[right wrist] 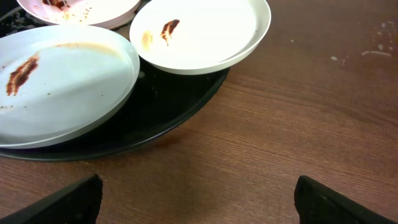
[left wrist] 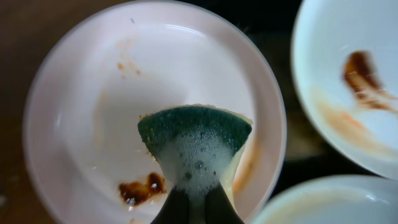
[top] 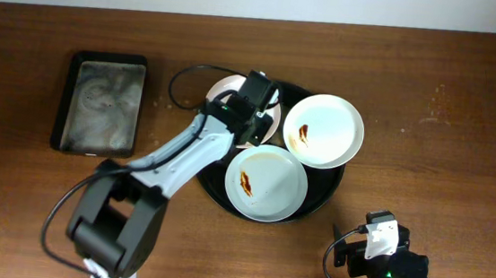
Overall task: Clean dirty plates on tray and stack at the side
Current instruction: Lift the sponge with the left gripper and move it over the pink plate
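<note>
Two white dirty plates and a pink one lie on the round black tray (top: 329, 193): one at the back left (top: 223, 90), one at the back right (top: 323, 130), one at the front (top: 267, 183). My left gripper (top: 251, 121) is shut on a foamy green sponge (left wrist: 194, 137) and holds it on the back left plate (left wrist: 93, 112), which has a brown sauce blot (left wrist: 140, 188) near the sponge. My right gripper (right wrist: 198, 199) is open and empty above bare table by the front right of the tray (right wrist: 168, 112). The right wrist view shows the front plate (right wrist: 62, 87) and the back right plate (right wrist: 205, 31).
A rectangular black sponge tray (top: 101, 102) with soapy water stands at the left of the table. A black cable (top: 181, 81) loops beside the back left plate. Bare wooden table lies to the right of the round tray.
</note>
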